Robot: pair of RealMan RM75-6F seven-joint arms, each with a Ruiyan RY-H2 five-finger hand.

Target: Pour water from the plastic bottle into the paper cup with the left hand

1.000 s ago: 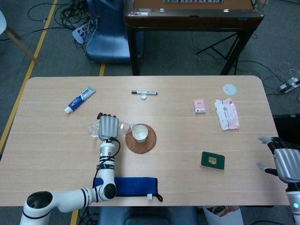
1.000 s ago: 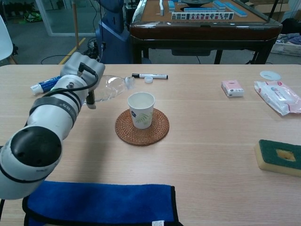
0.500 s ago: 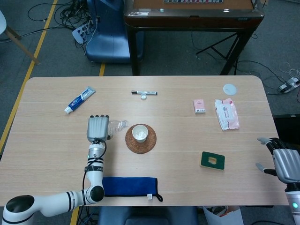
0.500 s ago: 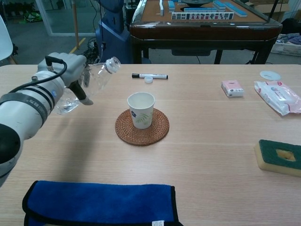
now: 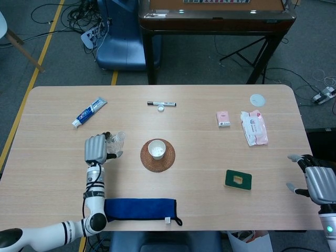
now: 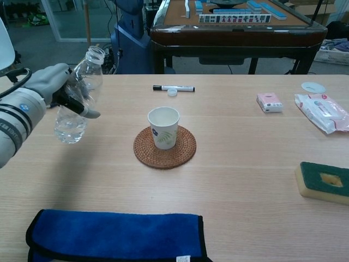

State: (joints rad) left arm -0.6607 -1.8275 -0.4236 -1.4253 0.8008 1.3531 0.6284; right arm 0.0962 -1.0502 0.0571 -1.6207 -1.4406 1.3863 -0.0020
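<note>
Even, bright overhead light; soft shadows on the table [image 6: 245,164]. Both views sharp, with slight edge distortion.

Bare table [image 6: 109,164] lay between the left hand [image 6: 57,87] with its bottle [image 6: 76,103] and the cup [image 6: 163,126] on the coaster [image 6: 182,150]. Marker [image 6: 173,88] beyond; blue cloth [image 6: 117,234] along near edge.

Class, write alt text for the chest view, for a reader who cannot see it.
The robot's left hand holds an uncapped plastic bottle nearly upright at the left of a wooden table. A paper cup stands on a woven coaster at the centre, with a blue cloth at the near edge.
</note>
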